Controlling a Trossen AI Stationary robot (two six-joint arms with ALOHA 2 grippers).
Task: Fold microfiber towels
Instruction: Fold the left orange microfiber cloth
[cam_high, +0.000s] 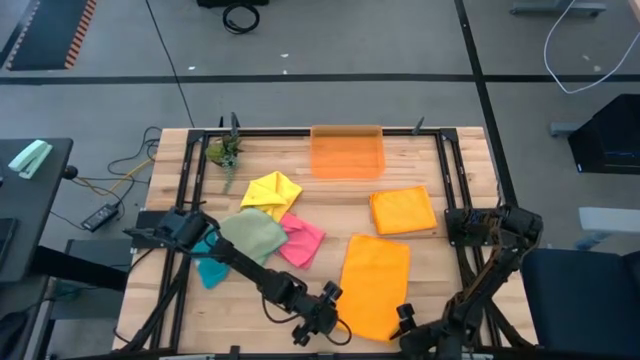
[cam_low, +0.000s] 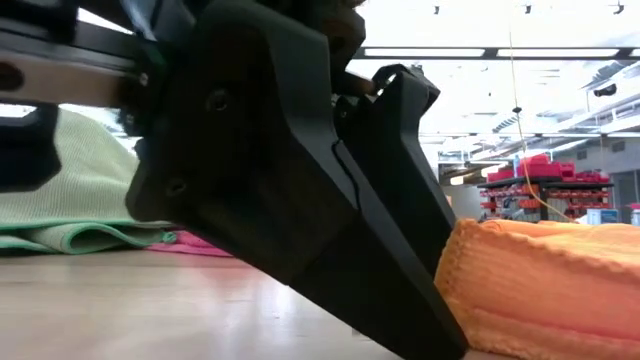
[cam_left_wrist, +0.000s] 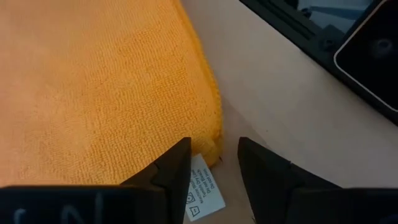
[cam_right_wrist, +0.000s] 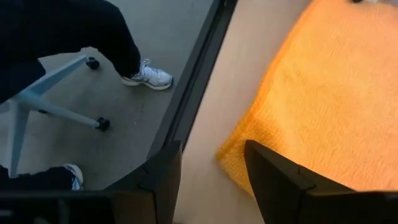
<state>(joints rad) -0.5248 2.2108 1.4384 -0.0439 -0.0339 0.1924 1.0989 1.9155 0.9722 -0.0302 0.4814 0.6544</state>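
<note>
We see a pale wooden table (cam_high: 330, 215) framed by black rails, standing on a grey floor crossed by dark lines and cables. At its near edge lies a long orange towel (cam_high: 375, 285), folded once, and both grippers sit at its near corners. The left gripper (cam_high: 322, 325) has its jaws parted around the towel's left corner, where a white tag (cam_left_wrist: 202, 193) sticks out between the fingers (cam_left_wrist: 171, 174); they have not pinched the cloth. The right gripper (cam_high: 405, 320) is also open, its fingers (cam_right_wrist: 273, 177) straddling the right corner with the cloth edge between them, not clamped. Beside the long towel, toward the far right, rests a smaller folded orange towel (cam_high: 403, 210). To the left lie a loose heap: a yellow towel (cam_high: 272, 192), a pink towel (cam_high: 303, 240), a green towel (cam_high: 252, 235) and a teal towel (cam_high: 210, 262) partly under the left arm. A translucent orange bin (cam_high: 347, 152) stands at the far edge. Off the table, by the right corner, a person's white shoe (cam_right_wrist: 152, 76) and a chair's wheeled base (cam_right_wrist: 56, 106) show on the floor. In the low view, shelving with red items (cam_low: 540, 185) stands far behind under ceiling strip lights.
</note>
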